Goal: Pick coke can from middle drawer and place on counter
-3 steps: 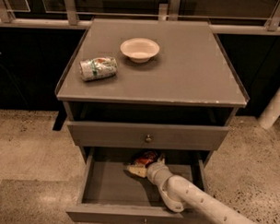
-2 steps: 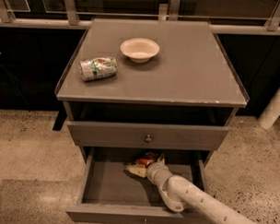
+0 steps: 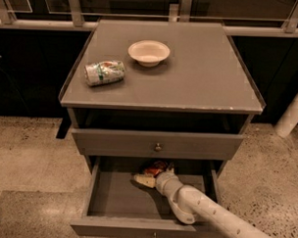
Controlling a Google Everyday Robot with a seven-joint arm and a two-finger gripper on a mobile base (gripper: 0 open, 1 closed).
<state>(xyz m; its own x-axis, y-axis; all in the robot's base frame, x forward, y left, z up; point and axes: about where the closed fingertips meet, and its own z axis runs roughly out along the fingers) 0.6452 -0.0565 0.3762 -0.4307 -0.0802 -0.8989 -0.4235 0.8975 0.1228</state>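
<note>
The middle drawer is pulled open at the bottom of the cabinet, with its small knob at the front. The coke can, red, lies at the back of the drawer, partly hidden under the drawer front above. My gripper reaches down into the drawer from the lower right and is right at the can, touching or nearly touching it. My pale arm crosses the drawer's right front corner. The counter is the flat grey top of the cabinet.
A green-and-white can lies on its side at the counter's left. A shallow white bowl stands at the counter's back middle. The shut upper drawer front overhangs the back of the open drawer. Speckled floor surrounds the cabinet.
</note>
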